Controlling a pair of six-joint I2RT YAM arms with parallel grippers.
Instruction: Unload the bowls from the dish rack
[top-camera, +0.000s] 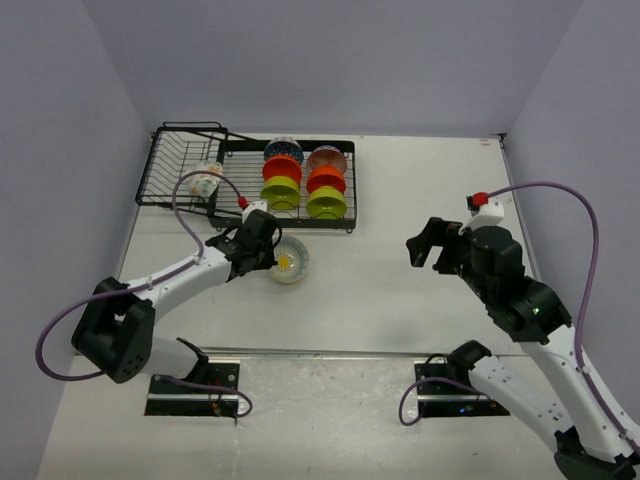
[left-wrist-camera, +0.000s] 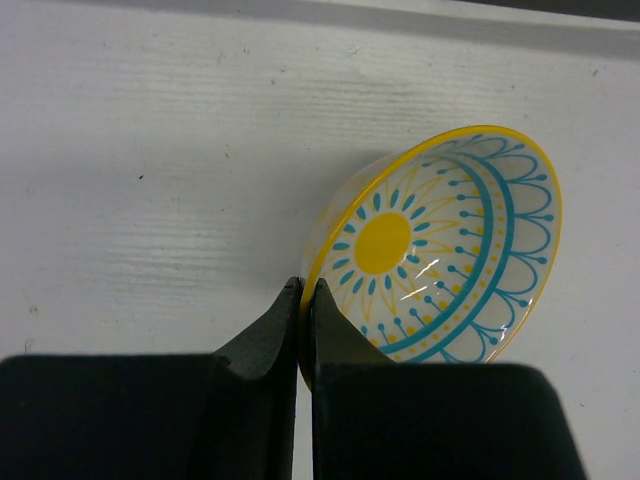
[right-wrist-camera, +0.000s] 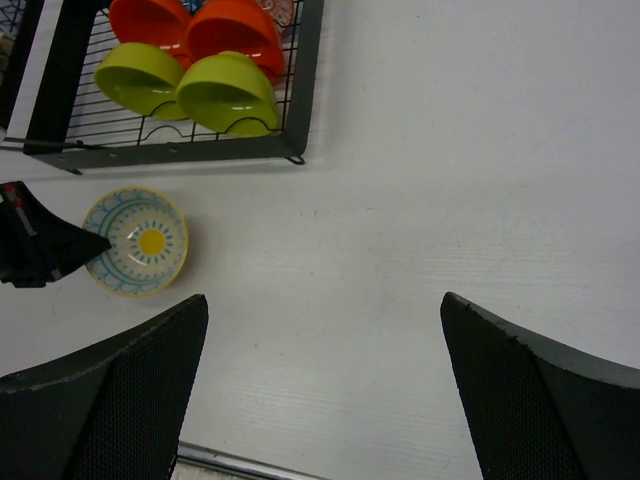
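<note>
The black wire dish rack (top-camera: 352, 185) stands at the far left. Its flat section holds two lime green bowls (top-camera: 326, 204), two orange bowls (top-camera: 326, 180), a blue-patterned bowl (top-camera: 283, 150) and a red-patterned bowl (top-camera: 327, 158). A cream floral bowl (top-camera: 204, 181) lies in the tilted basket section. My left gripper (left-wrist-camera: 306, 288) is shut on the rim of a cream bowl with a yellow and blue inside (left-wrist-camera: 440, 250) (top-camera: 290, 260). It holds this bowl at table level in front of the rack. My right gripper (right-wrist-camera: 320, 305) is open and empty over bare table.
The right wrist view shows the rack's front corner (right-wrist-camera: 180, 152), the lime bowls (right-wrist-camera: 225, 92) and the held bowl (right-wrist-camera: 135, 240). The table's near edge strip (top-camera: 330, 352) runs in front of the arms. Grey walls enclose the table.
</note>
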